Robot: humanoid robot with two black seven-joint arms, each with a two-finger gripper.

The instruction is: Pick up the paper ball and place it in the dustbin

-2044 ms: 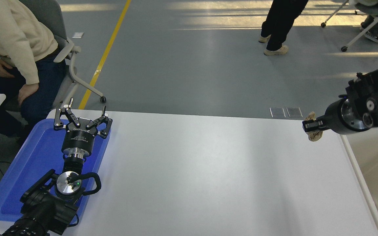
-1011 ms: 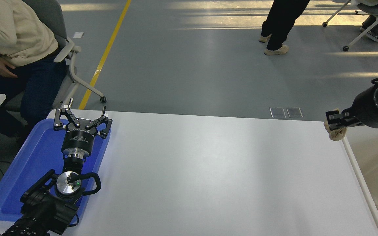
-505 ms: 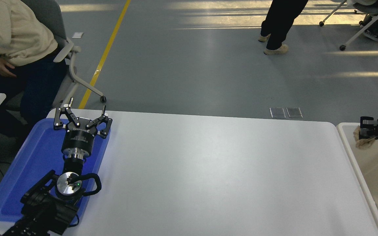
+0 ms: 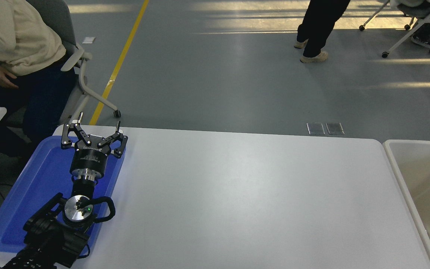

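The dustbin [image 4: 390, 157] is an off-white rectangular bin with a thick pale rim and beige inner walls, standing against the table's right end and cut off by the picture's right edge. The paper ball is out of view. My right arm and gripper are out of view too. My left gripper [image 4: 92, 131] is parked at the lower left over the blue tray, open and empty.
A flat blue tray [image 4: 21, 209] lies at the table's left end under the left arm. The white table [image 4: 237, 194] spans the middle. A person in a cream top sits at the far left [image 4: 9, 45]. Another person's legs [image 4: 317, 30] show on the floor beyond.
My right gripper carried the paper ball rightward from the table's far right corner over the dustbin, then left the picture with it. The left arm stayed still.
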